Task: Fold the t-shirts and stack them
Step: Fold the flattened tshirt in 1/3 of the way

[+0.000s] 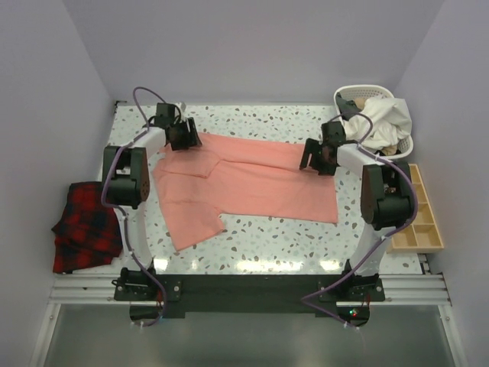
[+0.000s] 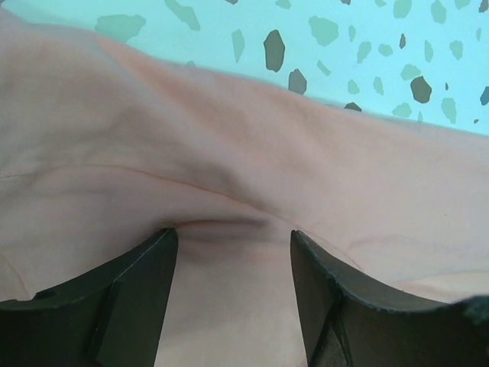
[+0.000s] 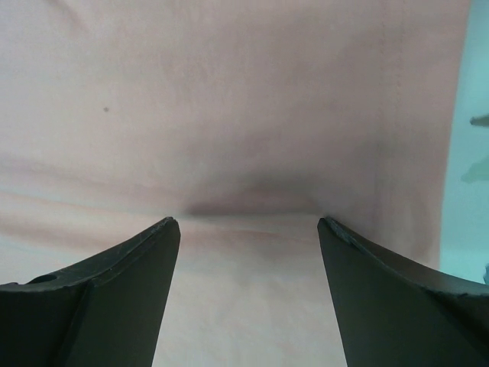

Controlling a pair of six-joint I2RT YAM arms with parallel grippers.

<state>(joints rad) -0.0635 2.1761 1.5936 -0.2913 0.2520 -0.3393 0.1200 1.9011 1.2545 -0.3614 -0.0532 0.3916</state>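
T-shirt point(image 1: 252, 187) lies partly folded; long axis left-right; hem rightward

A robotics lab test cell: plain white walls point(image 1: 252, 46) box in a speckled table point(image 1: 260, 122), two robot arms point(image 1: 126, 183) are bolted to an aluminium rail point(image 1: 80, 290) at its near edge, purple cables point(image 1: 135, 98) loop from them, and a pink t-shirt point(image 1: 260, 183), laundry basket point(image 1: 359, 89) and wooden compartment tray point(image 1: 426, 229) sit on the tabletop

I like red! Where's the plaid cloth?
In the top view, the plaid cloth lies at the near left, beside the left arm, left of the t-shirt.
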